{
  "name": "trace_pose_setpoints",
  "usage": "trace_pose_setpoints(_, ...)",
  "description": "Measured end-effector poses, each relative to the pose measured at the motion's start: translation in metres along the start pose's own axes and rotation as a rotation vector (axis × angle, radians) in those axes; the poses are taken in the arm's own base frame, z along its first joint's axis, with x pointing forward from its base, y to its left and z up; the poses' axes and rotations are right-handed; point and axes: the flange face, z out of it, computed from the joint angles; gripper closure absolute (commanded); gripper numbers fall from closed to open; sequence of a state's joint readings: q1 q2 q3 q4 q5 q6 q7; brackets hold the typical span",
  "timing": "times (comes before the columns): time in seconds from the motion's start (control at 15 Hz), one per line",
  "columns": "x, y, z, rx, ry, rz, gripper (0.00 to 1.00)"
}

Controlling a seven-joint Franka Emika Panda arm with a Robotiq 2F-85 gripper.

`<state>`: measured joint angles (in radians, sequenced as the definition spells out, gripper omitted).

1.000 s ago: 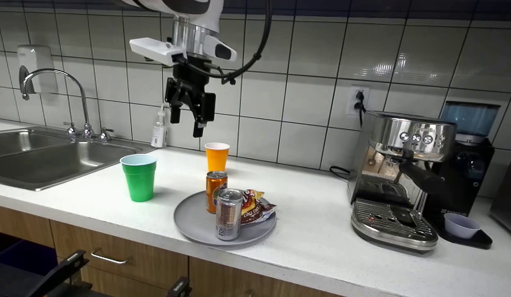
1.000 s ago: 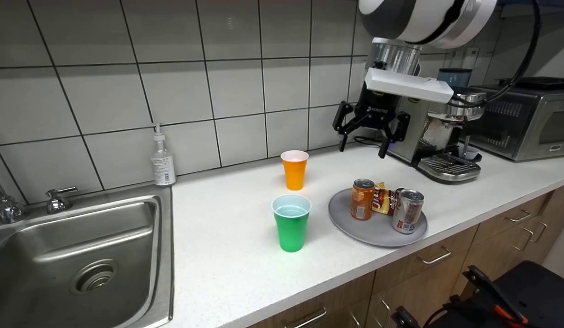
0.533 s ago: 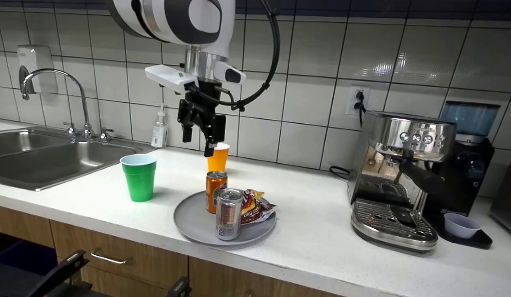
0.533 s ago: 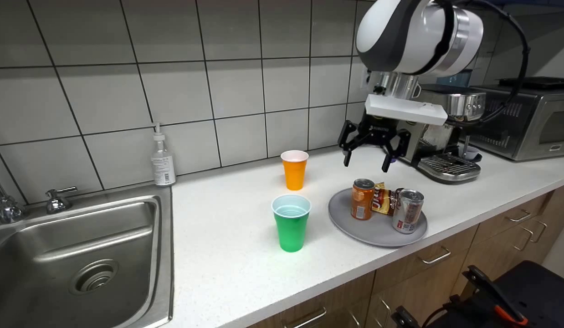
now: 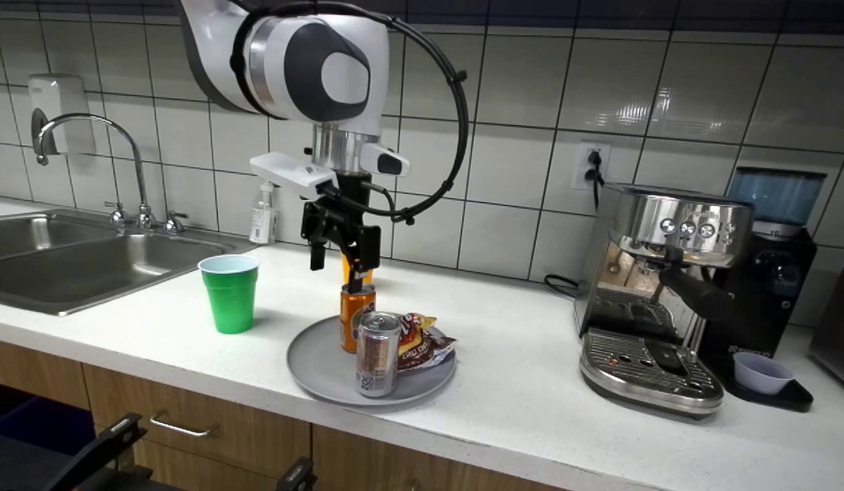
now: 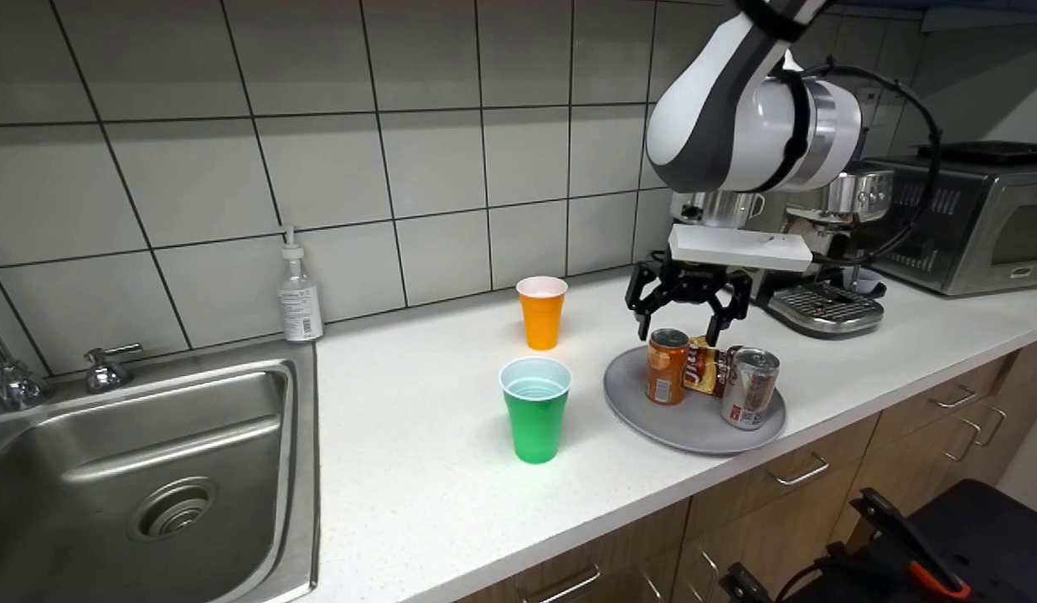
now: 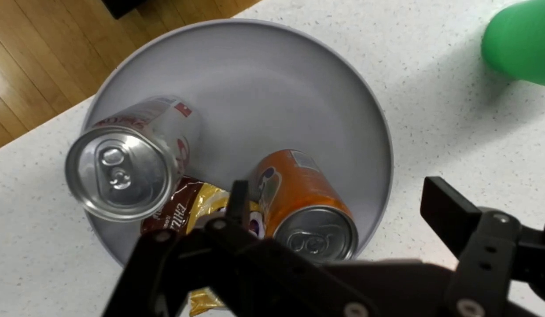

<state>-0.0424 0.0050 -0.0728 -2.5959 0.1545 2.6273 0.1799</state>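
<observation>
Lowered since the earlier frames, the fingers (image 7: pixel 448 211) have been brought close above the grey plate (image 6: pixel 678 429), while the items on the tabletop (image 6: pixel 401 469) have been left in place. From left to right in an exterior view, the green cup (image 6: pixel 536 423) and the orange cup (image 6: pixel 542 320) are stood mouth upward on the tabletop, apart from the plate. Next, the orange can (image 6: pixel 666 373) is stood upright on the plate, followed by the snack packet (image 6: pixel 701 368) and the silver can (image 6: pixel 748 394), also upright; by the shared plate, the three are presumably kept together as one group. The packet is set between the cans and may be propped by them, though contact cannot be confirmed. Nothing is gripped: the fingers are held wide apart and pointed downward, by which room is judged to be given on either side of the orange can. In the wrist view, that can is seen between the fingers, one of which is seen against the packet at left, the other over the tabletop beyond the plate at right. Whether the can is touched cannot be told.
</observation>
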Motion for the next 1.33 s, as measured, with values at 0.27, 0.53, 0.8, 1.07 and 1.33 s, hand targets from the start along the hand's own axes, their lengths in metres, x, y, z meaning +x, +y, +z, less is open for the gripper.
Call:
trace_pose_setpoints(0.27,0.006,0.002,0.018,-0.028,-0.013,-0.015,0.00)
trace_pose_setpoints(0.53,0.018,0.001,0.027,-0.041,-0.017,-0.015,0.00)
trace_pose_setpoints(0.8,0.032,0.000,0.034,-0.045,-0.008,-0.007,0.00)
trace_pose_setpoints(1.07,0.044,-0.002,0.039,-0.048,-0.004,-0.002,0.28)
trace_pose_setpoints(1.33,0.053,-0.004,0.043,-0.051,-0.001,0.005,0.60)
